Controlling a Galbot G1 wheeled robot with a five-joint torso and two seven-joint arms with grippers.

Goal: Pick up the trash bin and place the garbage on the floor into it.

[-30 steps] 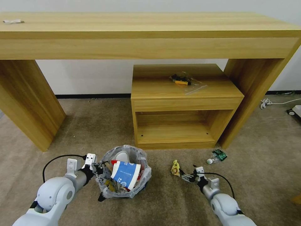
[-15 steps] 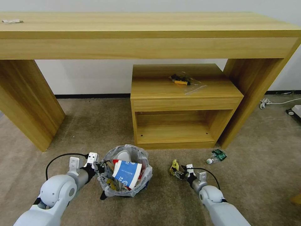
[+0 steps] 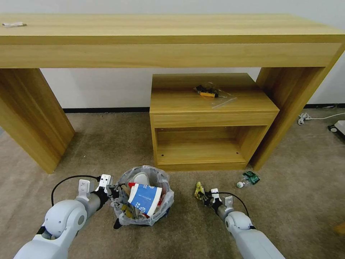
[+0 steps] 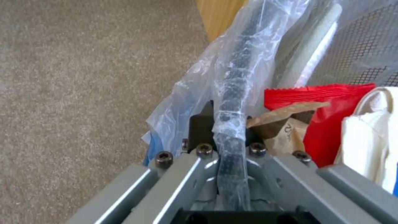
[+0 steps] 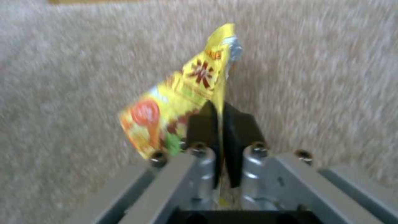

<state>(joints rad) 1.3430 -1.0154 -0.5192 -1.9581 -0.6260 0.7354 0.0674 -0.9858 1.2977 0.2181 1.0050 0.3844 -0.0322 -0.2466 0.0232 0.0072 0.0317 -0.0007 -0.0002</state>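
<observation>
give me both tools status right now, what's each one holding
Left tool: shut on the rim of the trash bin.
Right tool: shut on the yellow wrapper.

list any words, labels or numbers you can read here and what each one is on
None can be read outright.
Yellow wrapper in the right claw: red print, too blurred to read.
Blue-white carton in the trash bin: a logo and a small line, too small to read.
Brown paper beside the left claw: a dark mark, unclear.

Bare carpet (image 3: 185, 212) between bin (image 3: 143, 199), claw (image 3: 201, 195)
</observation>
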